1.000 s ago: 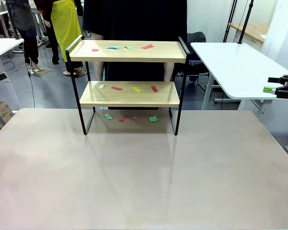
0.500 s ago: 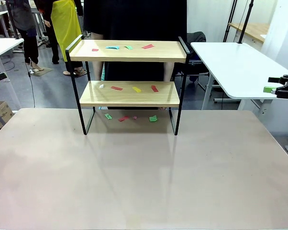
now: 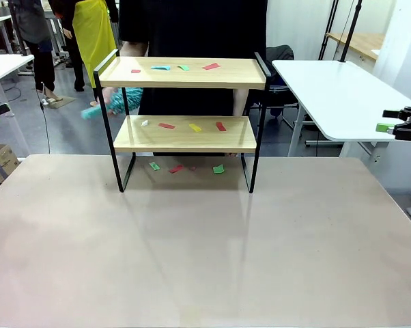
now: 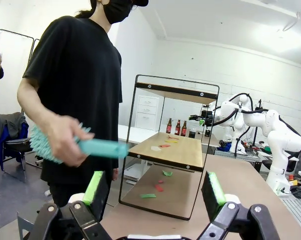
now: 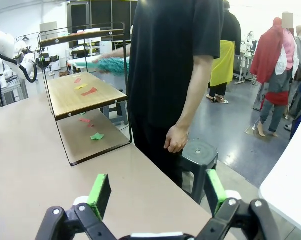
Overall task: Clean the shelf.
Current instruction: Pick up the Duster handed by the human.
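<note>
The shelf (image 3: pixel 192 143) sits far-middle on my table (image 3: pixel 205 260), with coloured paper scraps (image 3: pixel 166 126) on both boards and underneath. The person's hand (image 4: pixel 65 142) holds a teal duster (image 4: pixel 103 147) by its left side. My left gripper (image 4: pixel 154 182) and right gripper (image 5: pixel 158 192) gape wide, empty, well apart from it.

- Shelf (image 3: pixel 185 145): one unit, two boards.
- Paper scraps (image 3: pixel 166 126): four on upper board (image 3: pixel 239 72), four on lower board (image 3: pixel 239 134), four on table (image 3: pixel 205 239).
- Teal duster (image 4: pixel 103 148): one.
</note>
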Robot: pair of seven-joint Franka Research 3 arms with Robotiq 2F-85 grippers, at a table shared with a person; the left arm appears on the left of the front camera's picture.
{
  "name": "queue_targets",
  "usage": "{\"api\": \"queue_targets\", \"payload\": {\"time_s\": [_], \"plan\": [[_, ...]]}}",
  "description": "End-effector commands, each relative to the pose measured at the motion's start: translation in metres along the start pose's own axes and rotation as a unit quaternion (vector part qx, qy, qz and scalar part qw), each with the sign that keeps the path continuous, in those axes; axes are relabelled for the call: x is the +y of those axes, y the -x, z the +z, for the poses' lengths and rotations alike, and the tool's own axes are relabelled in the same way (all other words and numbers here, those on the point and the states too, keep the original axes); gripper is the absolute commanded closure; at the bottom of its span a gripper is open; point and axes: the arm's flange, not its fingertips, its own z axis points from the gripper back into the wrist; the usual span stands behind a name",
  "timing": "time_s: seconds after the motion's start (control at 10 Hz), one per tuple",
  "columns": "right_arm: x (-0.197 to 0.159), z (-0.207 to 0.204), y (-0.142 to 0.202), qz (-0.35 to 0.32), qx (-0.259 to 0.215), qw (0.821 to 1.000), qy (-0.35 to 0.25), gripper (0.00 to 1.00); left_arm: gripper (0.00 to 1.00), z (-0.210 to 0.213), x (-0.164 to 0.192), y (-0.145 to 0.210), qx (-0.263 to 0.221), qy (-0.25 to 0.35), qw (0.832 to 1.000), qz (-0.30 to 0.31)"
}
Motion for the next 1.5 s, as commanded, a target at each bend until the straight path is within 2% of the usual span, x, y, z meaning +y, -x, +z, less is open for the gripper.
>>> {"api": "queue_targets", "payload": {"time_s": [0.0, 1.4], "plan": [[0.0015, -0.0031, -0.0046, -0.004, 0.007, 1.000, 0.003, 0.00, 0.00, -0.0011, -0.0004, -0.0033, 0.000, 0.001, 1.000, -0.003], [0.0015, -0.0031, -0.0046, -0.004, 0.007, 1.000, 0.003, 0.00, 0.00, -0.0011, -0.0004, -0.0033, 0.000, 0.001, 1.000, -0.003]]}}
